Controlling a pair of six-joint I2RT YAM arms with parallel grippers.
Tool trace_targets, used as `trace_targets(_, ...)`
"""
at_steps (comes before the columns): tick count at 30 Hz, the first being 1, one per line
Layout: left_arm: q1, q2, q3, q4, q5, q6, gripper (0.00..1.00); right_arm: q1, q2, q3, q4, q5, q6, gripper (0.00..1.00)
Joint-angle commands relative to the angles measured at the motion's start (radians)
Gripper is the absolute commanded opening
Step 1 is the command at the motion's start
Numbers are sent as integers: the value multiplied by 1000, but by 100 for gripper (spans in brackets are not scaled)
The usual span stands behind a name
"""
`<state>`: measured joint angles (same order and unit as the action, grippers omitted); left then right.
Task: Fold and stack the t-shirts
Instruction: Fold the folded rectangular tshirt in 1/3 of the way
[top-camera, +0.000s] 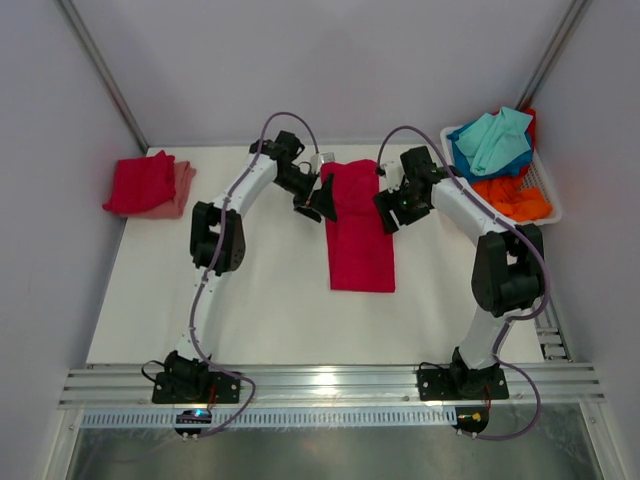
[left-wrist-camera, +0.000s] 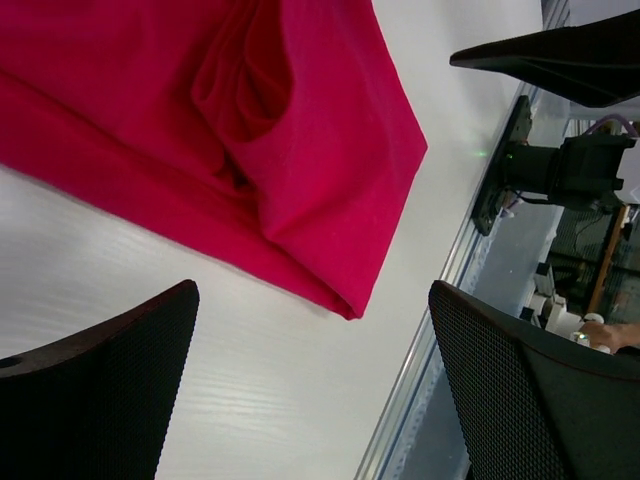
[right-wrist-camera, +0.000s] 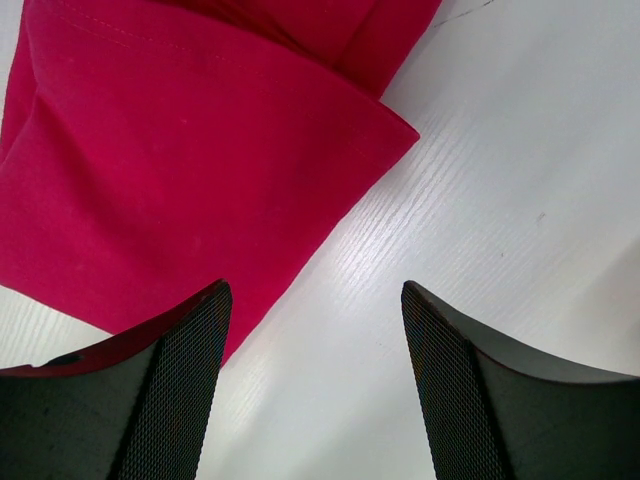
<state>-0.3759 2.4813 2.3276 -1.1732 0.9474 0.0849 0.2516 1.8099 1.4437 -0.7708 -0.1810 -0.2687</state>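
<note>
Shirt (top-camera: 360, 230) at worktop (top-camera: 260, 300) centre half-folded; left tool (top-camera: 320, 205) and right tool (top-camera: 390, 212) apart, empty; stack (top-camera: 145, 185) far-left corner; basket (top-camera: 546, 190) holds more.

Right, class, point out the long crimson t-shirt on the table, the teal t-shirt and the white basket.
crimson t-shirt (top-camera: 358, 235): top external view, middle of the folded strip.
teal t-shirt (top-camera: 495, 140): top external view, its crumpled centre.
white basket (top-camera: 548, 192): top external view, the mesh wall on its right side.
</note>
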Motion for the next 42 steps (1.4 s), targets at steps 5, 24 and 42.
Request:
trace_targets(5, -32, 54, 78, 35, -51, 38, 99, 3, -34, -5, 24, -32, -18, 73)
trace_targets(24, -87, 88, 41, 198, -122, 4, 99, 5, 46, 37, 34, -71, 0, 73)
trace_targets(42, -124, 110, 32, 238, -122, -13, 68, 5, 103, 70, 28, -91, 6, 73)
